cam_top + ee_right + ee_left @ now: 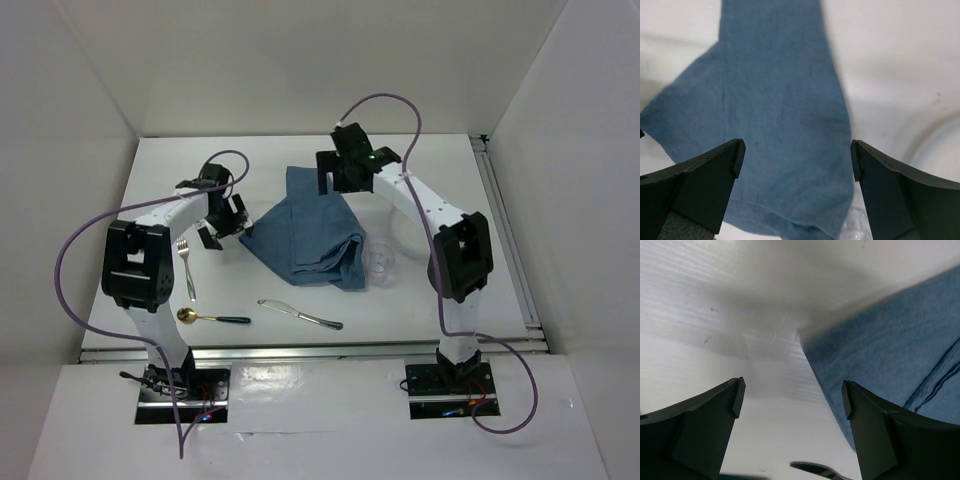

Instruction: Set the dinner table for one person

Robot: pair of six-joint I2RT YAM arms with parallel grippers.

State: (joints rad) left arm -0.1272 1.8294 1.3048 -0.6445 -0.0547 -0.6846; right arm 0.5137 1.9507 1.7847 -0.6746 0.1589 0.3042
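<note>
- White panel walls enclose the dinner table (262,152), a matte white top filling the enclosure floor. Aluminium rails (320,349) run along its near and right edges.
- A crumpled blue cloth (310,235) lies at centre, with a clear glass (380,262) just beside its near right corner.
- A fork (185,265), a gold-bowled spoon (210,318) and a knife (300,314) lie near left.
- Left gripper (792,395): jaws apart, empty, low at the cloth's left corner.
- Right gripper (797,155): jaws apart, empty, above the cloth's far part.
</note>
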